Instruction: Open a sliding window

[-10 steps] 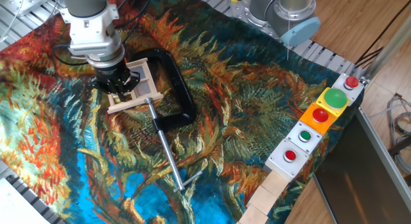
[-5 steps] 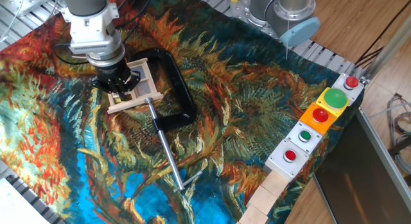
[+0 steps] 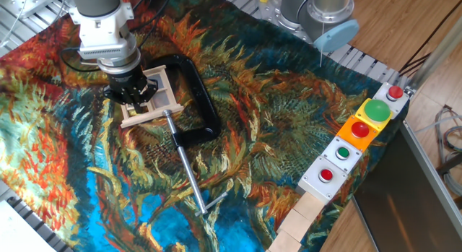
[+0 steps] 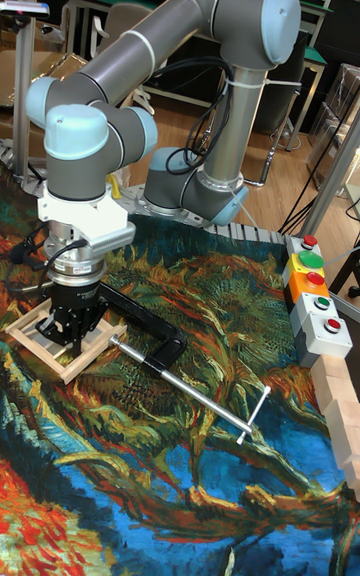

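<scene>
1. The black two-finger hand (image 3: 134, 100) (image 4: 70, 334) points straight down from the grey arm and sits on top of the small square window of pale unpainted wood (image 3: 149, 99) (image 4: 62, 338). Its fingertips reach into the frame area. They are pinched, but whether they grip a crossbar cannot be told from either view, because the hand's body hides the tips.

2. The window lies flat on the surface, which is covered with a painted cloth of blue, orange and green swirls (image 3: 274, 115) (image 4: 200, 476), directly beneath the hand. So the coming move is probably a sideways drag, not a reach.

3. In the fixed view the frame is turned at a slant to the picture edges. Its lower rail runs from lower left to upper right, and I judge the sash to slide along one of the frame's two side directions. Which one is not clear.

4. A black C-clamp with a long steel rod (image 3: 193, 100) (image 4: 150, 336) grips the frame's right side, toward the arm's base. Its rod runs away toward the near edge of the cloth. It appears to anchor the frame while the sash moves.

5. A row of button boxes with red and green caps (image 3: 359, 133) (image 4: 312, 286) stands well apart, at the far right edge.
</scene>
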Robot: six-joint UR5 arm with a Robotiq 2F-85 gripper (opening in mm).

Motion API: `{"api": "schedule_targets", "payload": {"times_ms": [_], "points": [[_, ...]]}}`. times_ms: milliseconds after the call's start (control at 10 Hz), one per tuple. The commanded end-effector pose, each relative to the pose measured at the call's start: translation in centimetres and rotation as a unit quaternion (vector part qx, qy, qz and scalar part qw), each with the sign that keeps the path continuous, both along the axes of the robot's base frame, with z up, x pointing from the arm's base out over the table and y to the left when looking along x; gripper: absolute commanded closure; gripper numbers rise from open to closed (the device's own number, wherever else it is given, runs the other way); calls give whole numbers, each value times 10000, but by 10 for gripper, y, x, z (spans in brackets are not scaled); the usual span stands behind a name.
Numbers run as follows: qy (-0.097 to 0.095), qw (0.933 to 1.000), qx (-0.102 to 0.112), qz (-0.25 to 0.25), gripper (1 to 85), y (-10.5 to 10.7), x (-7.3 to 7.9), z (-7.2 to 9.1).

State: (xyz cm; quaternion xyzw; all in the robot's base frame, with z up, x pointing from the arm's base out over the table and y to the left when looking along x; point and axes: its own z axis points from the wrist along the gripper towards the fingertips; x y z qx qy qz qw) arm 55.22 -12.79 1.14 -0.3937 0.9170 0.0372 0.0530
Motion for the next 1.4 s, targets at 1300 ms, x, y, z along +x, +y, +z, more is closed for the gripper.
{"api": "schedule_targets", "payload": {"times_ms": [1300], "points": [[46,9999,-115,-37,843,-12,-9,-1]]}}
